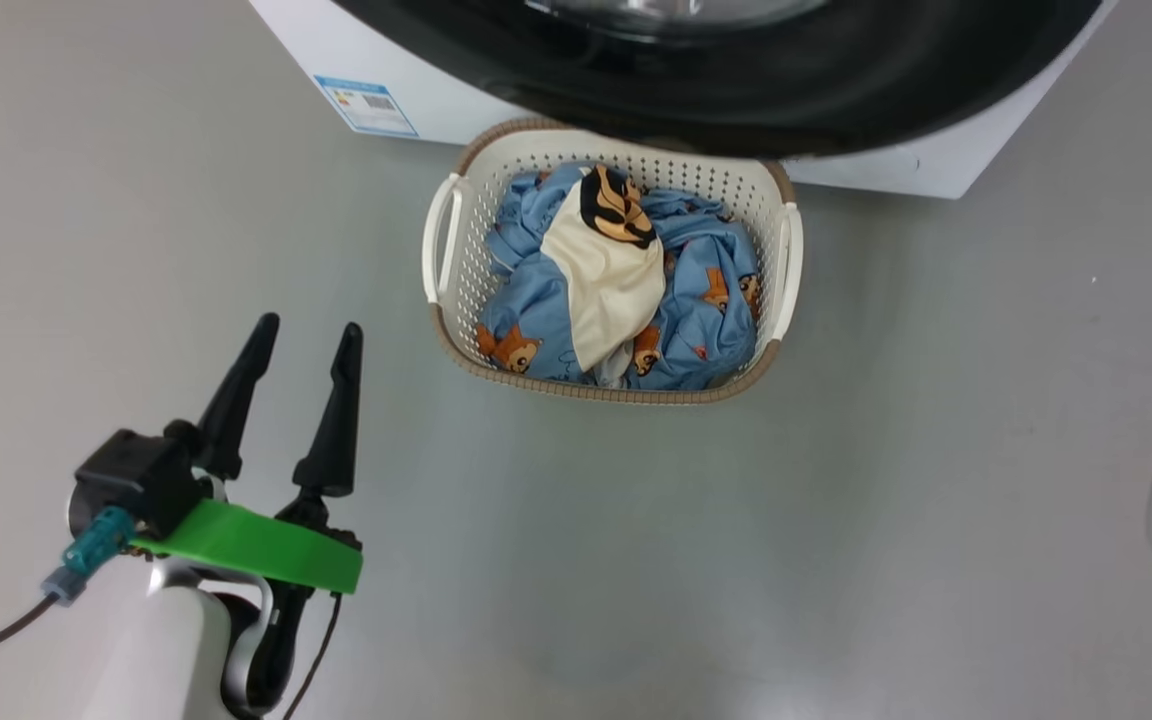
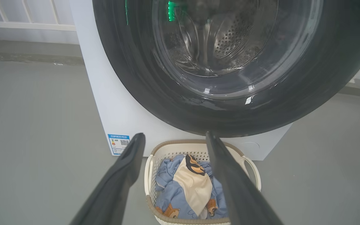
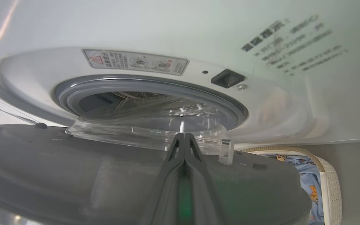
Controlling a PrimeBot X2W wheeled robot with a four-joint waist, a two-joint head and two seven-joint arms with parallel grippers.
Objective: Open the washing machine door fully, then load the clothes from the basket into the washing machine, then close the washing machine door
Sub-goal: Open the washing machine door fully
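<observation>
Beside your shut right claw [image 3: 183,137], the door [image 3: 58,168] looks rigid and glossy: push its inner rim; your left claw [image 1: 308,328] stands wide.

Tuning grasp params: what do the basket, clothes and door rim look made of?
The basket looks like moulded plastic, matte cream: regular punched holes, brown woven-look rim. The clothes are soft matte fabric: folds, printed bears. The door rim is glossy black, probably plastic: sharp highlights. Its centre bowl is clear, glass or plastic, cannot tell.

Smooth grey floor [image 1: 636,560], pale wall strip [image 2: 27,36] beyond; possibly white railing bars [image 2: 27,14] above it
</observation>
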